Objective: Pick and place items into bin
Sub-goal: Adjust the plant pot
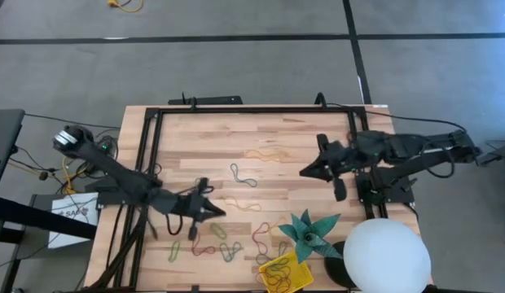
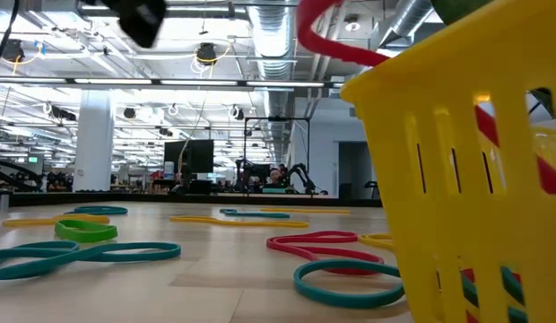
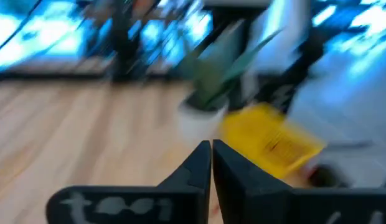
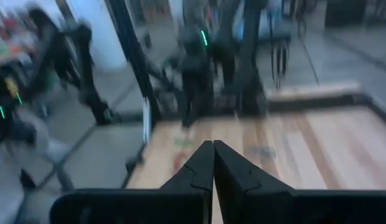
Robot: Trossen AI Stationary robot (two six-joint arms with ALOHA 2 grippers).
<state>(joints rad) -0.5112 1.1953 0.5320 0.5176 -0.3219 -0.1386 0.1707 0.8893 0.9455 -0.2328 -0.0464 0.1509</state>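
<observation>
Several thin loops, the items, lie flat on the wooden table: a teal one [image 1: 243, 175], a yellow one [image 1: 264, 154], green [image 1: 174, 251] and red ones [image 1: 260, 236], also seen close in the low view [image 2: 318, 247]. The yellow bin [image 1: 286, 273] stands at the near edge with loops inside it; it fills the low view's right [image 2: 466, 179] and shows in the left wrist view [image 3: 271, 142]. My left gripper [image 1: 213, 211] hovers shut over the table's near left part with nothing between its fingers [image 3: 211, 149]. My right gripper [image 1: 306, 172] hangs shut above the table's right half [image 4: 213, 149].
A green-leaved plant in a white pot stands just beyond the bin, and a big white sphere [image 1: 387, 257] sits at the near right corner. A black frame [image 1: 252, 110] borders the tabletop's far and left sides.
</observation>
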